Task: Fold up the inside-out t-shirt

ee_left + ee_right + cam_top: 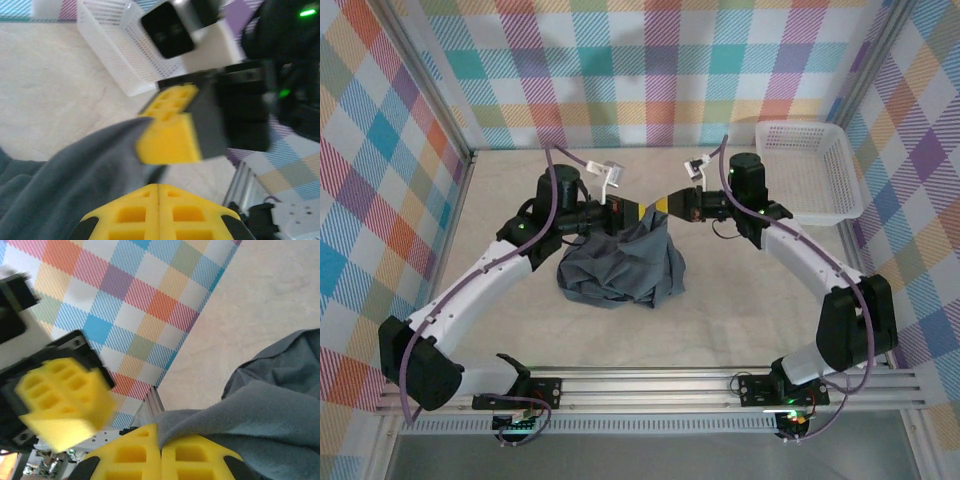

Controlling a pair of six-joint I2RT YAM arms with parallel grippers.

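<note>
The inside-out t-shirt [620,272] is a dark blue-grey heap in the middle of the table, with one part drawn up to where both grippers meet above its back edge. My right gripper [665,205] is shut on an edge of the cloth [270,405], which runs in between its yellow pads [190,455]. My left gripper [636,211] faces it tip to tip and is shut [158,186]. No fold of the shirt [65,185] reaches into its tips. The right gripper's fingers [170,145] hold the cloth just beyond.
A white mesh basket [810,170] stands at the back right corner of the table [500,210]; the left wrist view has it [120,50] too. Plaid walls close the table on three sides. An aluminium rail [650,385] runs along the near edge.
</note>
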